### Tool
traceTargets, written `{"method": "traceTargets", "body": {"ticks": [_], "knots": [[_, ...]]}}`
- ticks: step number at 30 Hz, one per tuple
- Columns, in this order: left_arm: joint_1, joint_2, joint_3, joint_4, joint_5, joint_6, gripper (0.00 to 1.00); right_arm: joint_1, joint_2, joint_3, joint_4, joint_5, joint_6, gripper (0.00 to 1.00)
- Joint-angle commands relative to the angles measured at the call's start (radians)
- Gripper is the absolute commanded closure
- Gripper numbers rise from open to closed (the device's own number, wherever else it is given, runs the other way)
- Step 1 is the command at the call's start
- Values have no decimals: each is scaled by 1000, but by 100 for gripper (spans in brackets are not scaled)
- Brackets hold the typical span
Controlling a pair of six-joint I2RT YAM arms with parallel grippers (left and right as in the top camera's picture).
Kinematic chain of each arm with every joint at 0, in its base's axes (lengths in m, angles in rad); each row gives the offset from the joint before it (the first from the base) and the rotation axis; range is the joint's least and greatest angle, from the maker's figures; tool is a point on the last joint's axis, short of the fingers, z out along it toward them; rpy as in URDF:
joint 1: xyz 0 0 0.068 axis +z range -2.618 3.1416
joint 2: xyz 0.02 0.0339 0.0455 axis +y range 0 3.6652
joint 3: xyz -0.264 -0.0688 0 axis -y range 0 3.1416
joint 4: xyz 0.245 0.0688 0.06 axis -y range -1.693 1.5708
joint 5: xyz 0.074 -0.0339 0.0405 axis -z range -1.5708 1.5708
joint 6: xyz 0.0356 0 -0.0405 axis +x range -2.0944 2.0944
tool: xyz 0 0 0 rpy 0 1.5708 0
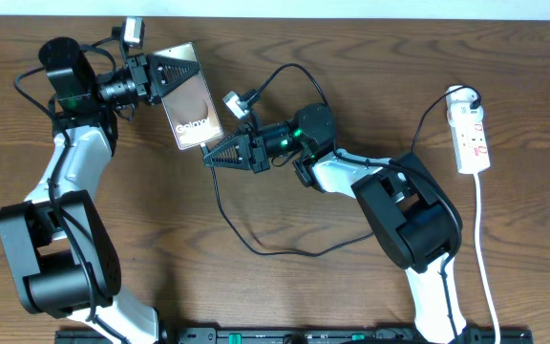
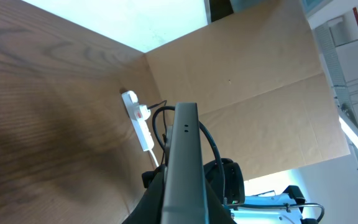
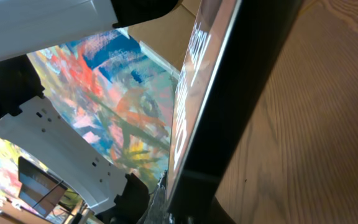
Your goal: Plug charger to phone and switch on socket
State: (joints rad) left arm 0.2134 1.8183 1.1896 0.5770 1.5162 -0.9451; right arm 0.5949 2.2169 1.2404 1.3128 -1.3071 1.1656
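The phone (image 1: 191,96) is lifted and tilted at the upper left, its "Galaxy" lettering facing up. My left gripper (image 1: 181,67) is shut on its far end; in the left wrist view the phone (image 2: 182,162) stands edge-on between the fingers. My right gripper (image 1: 210,158) is shut with its tips against the phone's near end. The charger (image 1: 256,247) cable runs from those tips in a loop across the table toward the socket (image 1: 473,134); its connector tip is hidden. In the right wrist view the phone (image 3: 229,93) fills the frame just above my right gripper (image 3: 191,208).
The white socket lies at the right edge of the table with a plug (image 1: 461,96) in its far end and a white cord (image 1: 485,248) trailing toward the front. It also shows far off as the socket (image 2: 140,121) in the left wrist view. A brown board wall (image 2: 247,68) stands behind.
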Motion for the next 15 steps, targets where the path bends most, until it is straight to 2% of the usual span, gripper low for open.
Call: {"method": "traceTargets", "body": {"ticks": [1,15], "knots": [[1,-15,10,5,55,10,93,-6,-4,3,3,75,9,99],[1,-15,10,5,55,40,93,-19,-4,3,3,130,31,99]]}}
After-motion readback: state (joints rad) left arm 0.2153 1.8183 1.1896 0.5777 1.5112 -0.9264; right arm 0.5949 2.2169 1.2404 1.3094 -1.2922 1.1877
